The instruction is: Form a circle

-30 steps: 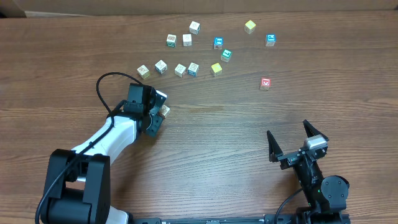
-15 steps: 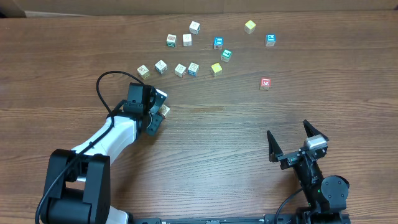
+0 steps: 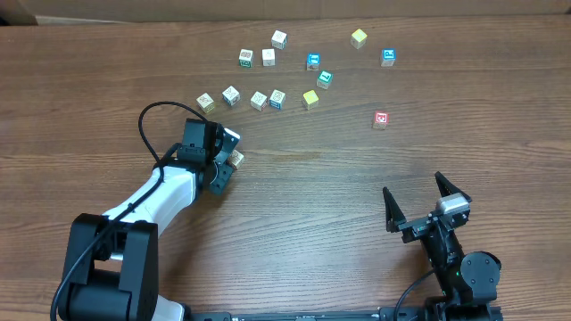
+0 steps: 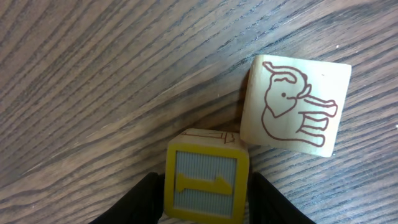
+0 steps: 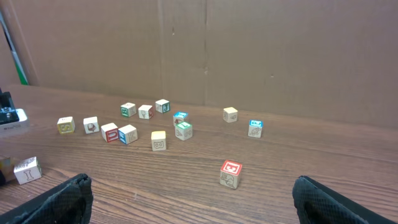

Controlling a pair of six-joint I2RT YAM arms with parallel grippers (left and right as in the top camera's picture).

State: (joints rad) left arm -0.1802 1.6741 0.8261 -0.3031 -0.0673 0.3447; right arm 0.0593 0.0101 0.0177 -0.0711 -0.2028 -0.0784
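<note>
My left gripper (image 3: 228,160) is low over the table at centre left. In the left wrist view its black fingers (image 4: 146,199) lie against both sides of a yellow-framed cube (image 4: 206,183) with a number 1 on top, and no gap shows. That cube (image 3: 236,159) rests on the wood, its corner touching a pale cube with a brown elephant drawing (image 4: 292,106). No circle of cubes is in view; several small cubes (image 3: 259,100) lie in a loose curve at the back. My right gripper (image 3: 417,198) stands open at the front right with nothing between its fingers.
A red-topped cube (image 3: 381,119) sits alone ahead of the right gripper (image 5: 199,205), also seen as the red-topped cube (image 5: 231,173). A plain yellow cube (image 3: 310,98) and a blue-faced cube (image 3: 388,57) lie further back. A cardboard wall (image 5: 205,56) closes the far edge.
</note>
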